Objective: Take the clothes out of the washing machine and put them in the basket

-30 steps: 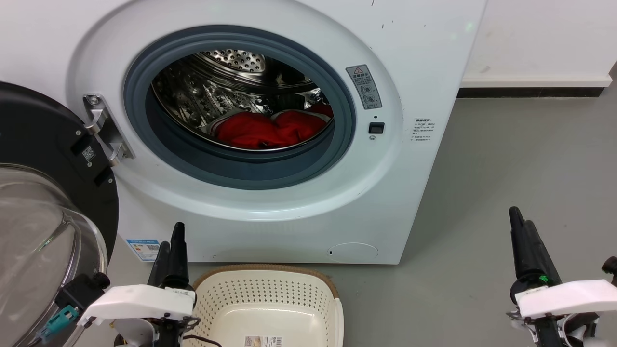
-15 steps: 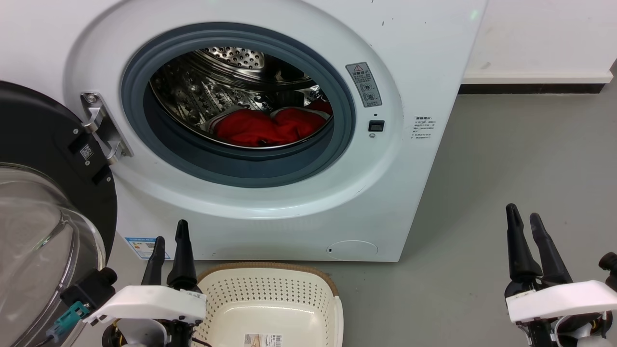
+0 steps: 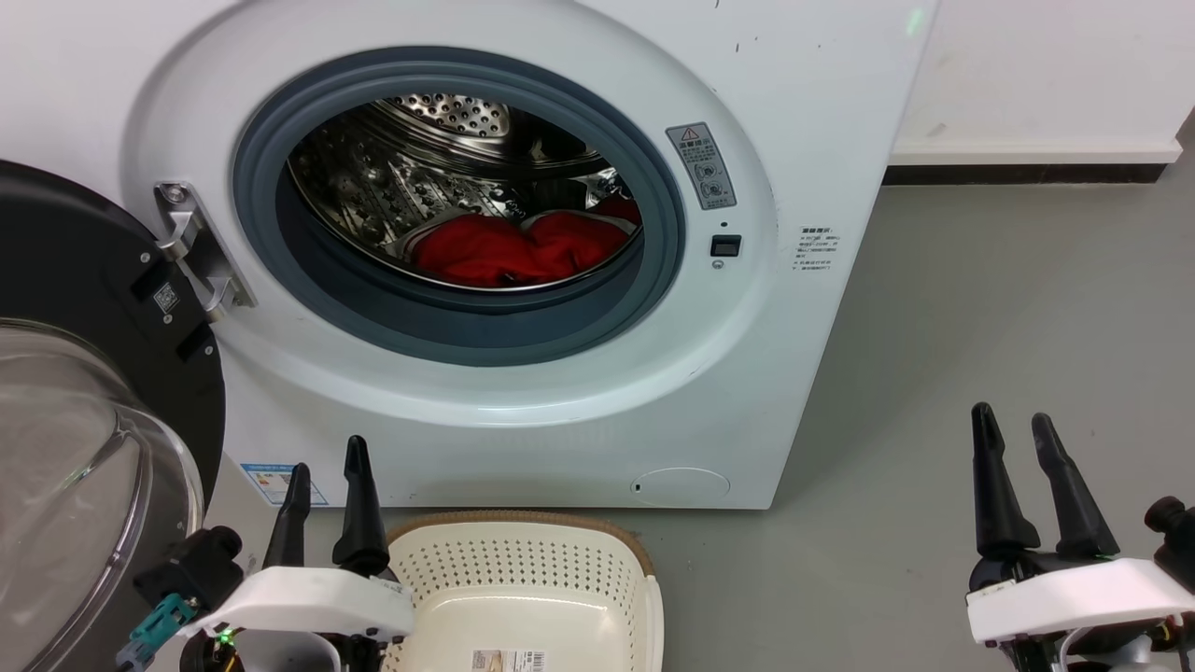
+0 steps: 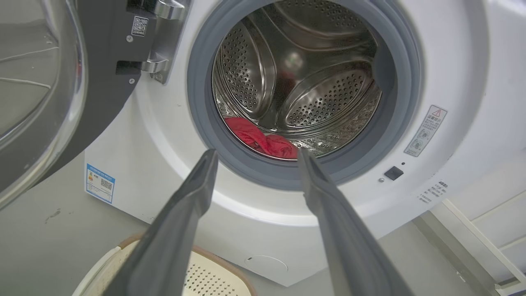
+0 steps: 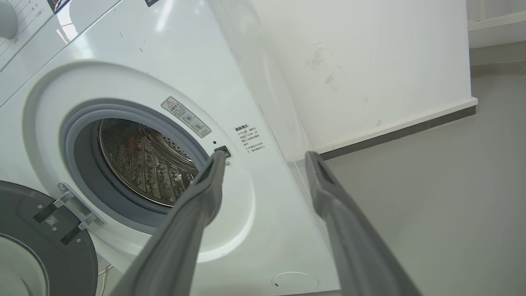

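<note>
Now, with your left gripper point(image 3: 327, 457) and right gripper point(image 3: 1011, 415) fingers point(image 3: 359, 509) parted and empty, reach the left over the grey rubber ring point(image 3: 467, 329) and pinch the bright red fabric garment point(image 3: 504, 252) mid-fold.

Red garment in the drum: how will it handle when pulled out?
Likely floppy: the red garment lies crumpled in folds in the steel drum, so it should drape. Probably light: a small low heap. Could drag on the grey seal.

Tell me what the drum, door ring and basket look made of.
The drum looks like polished steel: mirror-bright, punched with holes. The door ring seems matte grey rubber, no glare. The basket looks like cream moulded plastic, smooth and perforated.
</note>
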You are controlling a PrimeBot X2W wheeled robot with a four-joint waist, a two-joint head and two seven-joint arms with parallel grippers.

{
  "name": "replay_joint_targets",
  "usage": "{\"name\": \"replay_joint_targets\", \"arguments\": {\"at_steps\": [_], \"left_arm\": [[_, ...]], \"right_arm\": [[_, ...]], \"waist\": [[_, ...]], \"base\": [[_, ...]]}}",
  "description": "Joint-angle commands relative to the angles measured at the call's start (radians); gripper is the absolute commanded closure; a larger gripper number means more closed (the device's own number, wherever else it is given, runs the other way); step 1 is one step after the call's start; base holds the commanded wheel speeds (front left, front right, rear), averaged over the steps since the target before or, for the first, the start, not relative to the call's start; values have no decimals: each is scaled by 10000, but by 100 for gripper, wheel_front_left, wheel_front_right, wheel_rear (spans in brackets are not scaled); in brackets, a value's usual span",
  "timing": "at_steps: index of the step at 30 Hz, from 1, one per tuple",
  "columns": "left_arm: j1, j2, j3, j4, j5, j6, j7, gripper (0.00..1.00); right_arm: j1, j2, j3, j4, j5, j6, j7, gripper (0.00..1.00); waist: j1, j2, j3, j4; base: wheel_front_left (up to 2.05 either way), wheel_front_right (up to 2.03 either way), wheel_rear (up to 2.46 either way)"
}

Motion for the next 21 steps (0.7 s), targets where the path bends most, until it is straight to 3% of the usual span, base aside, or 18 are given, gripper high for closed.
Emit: {"name": "replay_joint_targets", "arguments": {"at_steps": [1,21], "left_arm": [[-2,18,-39,-165,291,57,-92,0],[290,20,-220,-386,2029,157,-565,0]], "right_arm": [[35,-2,31,-191,-352,0,-94,0],[374,2,136,-567,-2306,0,-577,0]], "waist": [[0,0,-8,-5],[0,0,-45,-19]], "base": [[0,0,0],[0,0,0]]}}
